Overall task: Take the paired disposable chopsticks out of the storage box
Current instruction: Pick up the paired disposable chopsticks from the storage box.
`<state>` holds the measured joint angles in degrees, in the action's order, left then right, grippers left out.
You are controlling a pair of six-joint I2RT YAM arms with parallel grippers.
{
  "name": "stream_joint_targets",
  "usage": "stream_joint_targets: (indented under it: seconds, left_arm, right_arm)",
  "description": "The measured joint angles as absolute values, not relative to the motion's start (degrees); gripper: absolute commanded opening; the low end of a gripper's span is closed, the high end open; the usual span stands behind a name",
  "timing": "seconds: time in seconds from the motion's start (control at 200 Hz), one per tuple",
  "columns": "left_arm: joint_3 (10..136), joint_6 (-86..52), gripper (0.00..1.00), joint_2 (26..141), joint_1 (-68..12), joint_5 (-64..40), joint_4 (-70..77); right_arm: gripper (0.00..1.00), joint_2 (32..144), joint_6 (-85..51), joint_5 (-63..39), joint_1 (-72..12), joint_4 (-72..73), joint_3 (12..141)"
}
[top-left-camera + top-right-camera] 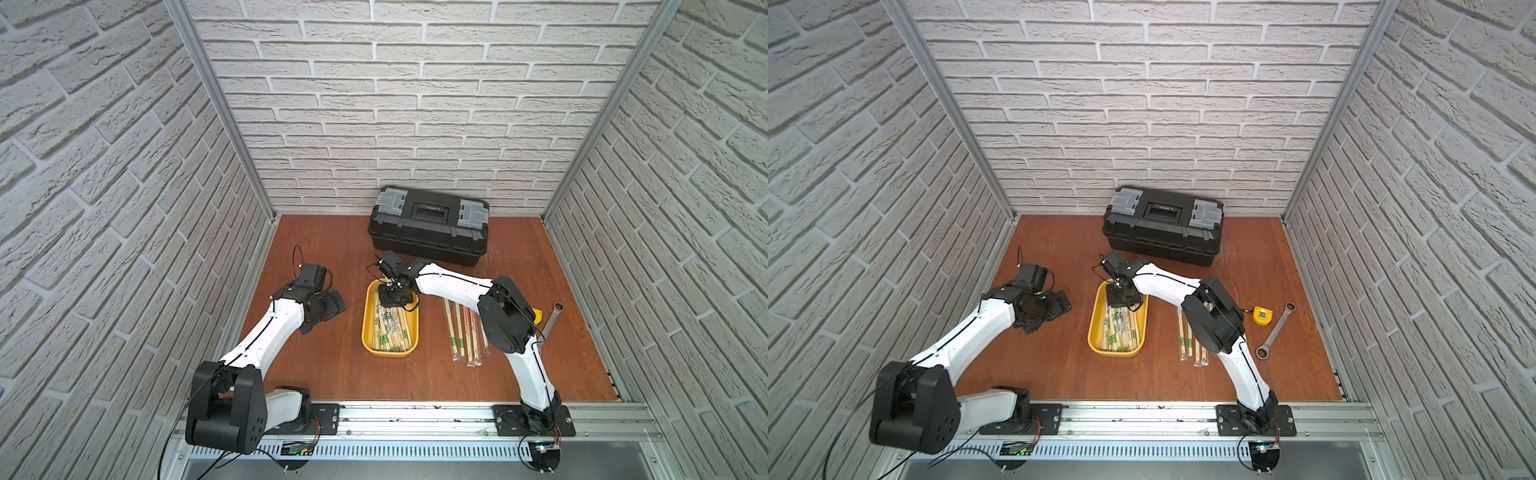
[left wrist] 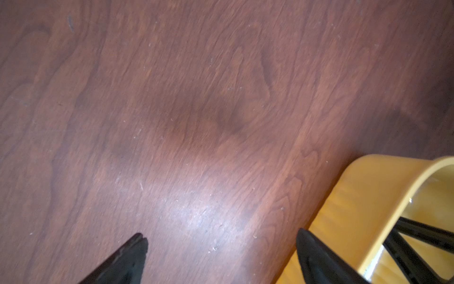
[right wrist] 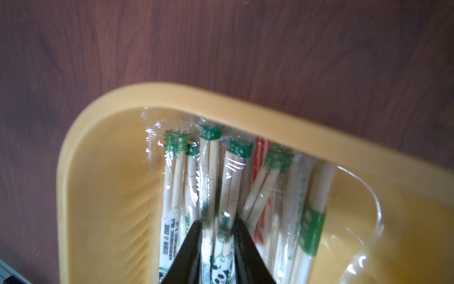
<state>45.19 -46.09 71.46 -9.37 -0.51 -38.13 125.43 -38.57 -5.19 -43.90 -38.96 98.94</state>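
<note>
Right wrist view, right claw [image 3: 217,220] astride paired disposable chopsticks [image 3: 231,177] — inside storage box [image 3: 221,105]

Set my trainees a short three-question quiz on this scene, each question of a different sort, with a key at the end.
1. True or false: the black toolbox stands with its lid open.
2. Where is the right end effector? A) down in the yellow tray, among the wrapped chopsticks; B) on top of the toolbox; C) parked at the table's front edge.
3. Fill the gap: the left end effector, beside the yellow tray, has its jaws ____.

Key: 1 false, the lid is shut; 2 A; 3 open.
</note>
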Motion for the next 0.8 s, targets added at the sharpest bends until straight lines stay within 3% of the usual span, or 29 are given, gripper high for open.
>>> stream_joint_targets:
  seconds: [0.34, 0.545, 0.8]
  left_arm:
    - [44.8, -46.13, 0.98, 71.46, -9.37, -0.73, -37.82]
    - [44.64, -46.17, 0.98, 71.46, -9.37, -0.95, -37.69]
    - [44.6, -46.3, 0.98, 71.46, -9.37, -1.13, -37.69]
  right_arm:
    - [0.28, 125.49, -38.33, -4.4, -43.9, -39.24, 99.11]
    - [0.22, 125.49, -37.91, -3.73, -43.9, -39.66, 99.11]
    - [0.29, 124.64, -38.15, -4.12, -44.18, -39.0, 98.1]
